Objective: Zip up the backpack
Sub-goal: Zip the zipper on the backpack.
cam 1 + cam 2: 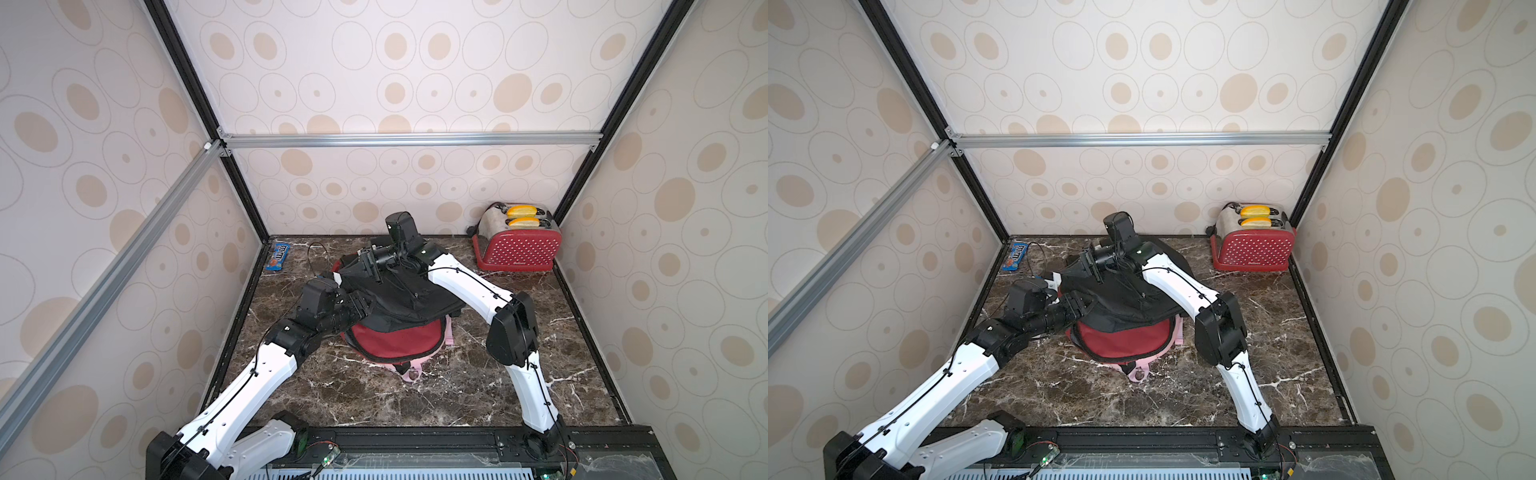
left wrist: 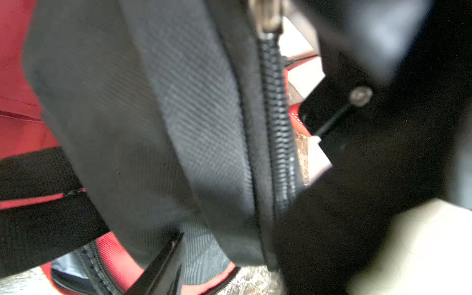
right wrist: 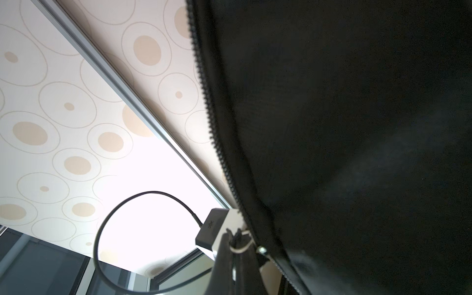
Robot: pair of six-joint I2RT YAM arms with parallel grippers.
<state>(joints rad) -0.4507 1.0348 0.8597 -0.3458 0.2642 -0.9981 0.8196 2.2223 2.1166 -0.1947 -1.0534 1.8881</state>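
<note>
A red and black backpack [image 1: 392, 340] [image 1: 1125, 338] lies mid-table, its black flap [image 1: 399, 291] pulled up. The flap's near-left edge fills the gap of my left gripper [image 1: 365, 305] [image 1: 1079, 305] [image 2: 229, 237], which stands open around it. In the left wrist view, closed zipper teeth [image 2: 278, 115] run up to a metal slider [image 2: 267, 15]. My right gripper [image 1: 376, 272] [image 1: 1096, 270] [image 3: 236, 235] is at the flap's far-left end, shut on the white cord of the zipper pull beside the slider [image 3: 261, 250]. Open teeth [image 3: 212, 115] run away along the flap's edge.
A red toaster [image 1: 517, 241] with yellow slices stands at the back right. A blue candy packet [image 1: 279, 257] lies at the back left by the wall, with a black cable loop [image 1: 318, 257] next to it. Pink straps [image 1: 411, 374] stick out from under the backpack on the marble table [image 1: 415, 399].
</note>
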